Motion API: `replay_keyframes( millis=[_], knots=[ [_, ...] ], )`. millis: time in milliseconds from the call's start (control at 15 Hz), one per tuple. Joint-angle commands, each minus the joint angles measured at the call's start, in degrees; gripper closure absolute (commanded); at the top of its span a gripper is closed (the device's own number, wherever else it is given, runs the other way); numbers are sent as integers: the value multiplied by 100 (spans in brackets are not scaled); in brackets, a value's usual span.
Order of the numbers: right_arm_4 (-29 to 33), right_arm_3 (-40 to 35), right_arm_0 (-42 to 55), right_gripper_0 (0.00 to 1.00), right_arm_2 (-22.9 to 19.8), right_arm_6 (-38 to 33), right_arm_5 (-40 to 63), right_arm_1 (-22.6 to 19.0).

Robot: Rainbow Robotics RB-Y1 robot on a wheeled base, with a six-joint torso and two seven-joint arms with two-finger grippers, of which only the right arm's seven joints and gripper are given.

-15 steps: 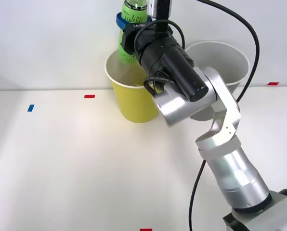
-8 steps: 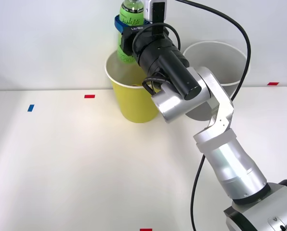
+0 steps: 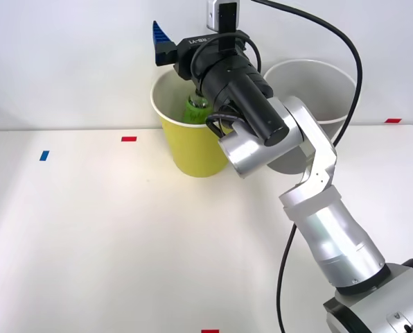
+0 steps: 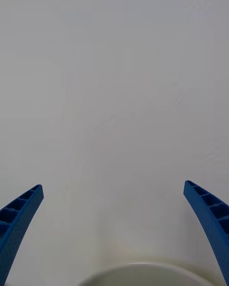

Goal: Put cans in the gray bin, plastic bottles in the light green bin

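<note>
The light green bin point(image 3: 191, 149) stands at the back of the table, its white rim point(image 4: 143, 269) showing in the right wrist view. A bright-green plastic bottle point(image 3: 197, 109) is inside it, its upper part showing just below the rim. My right gripper point(image 3: 170, 43) hangs open above the bin's mouth with nothing between its blue fingers point(image 4: 19, 219). The gray bin point(image 3: 314, 87) stands to the right of the green one, partly hidden behind my arm. No cans are in view.
Small red tape marks point(image 3: 129, 139) and a blue mark point(image 3: 44, 155) lie on the white table. A plain white wall rises right behind the bins. My silver arm point(image 3: 310, 180) crosses the right side of the table.
The gripper held the green bottle above the light green bin; now its fingers have opened and the bottle has dropped into the bin.
</note>
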Motion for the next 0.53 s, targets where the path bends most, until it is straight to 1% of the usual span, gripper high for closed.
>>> replay_keyframes(
  millis=[67,267,400,533],
  knots=[
    [-9,-167,239,0,-10,-9,-347,-48],
    [-35,-1151,977,0,95,-27,-444,-250],
    [-106,-2162,1804,0,104,-88,-444,-532],
    [-159,-2979,2621,0,104,-141,-444,-769]
  ],
)
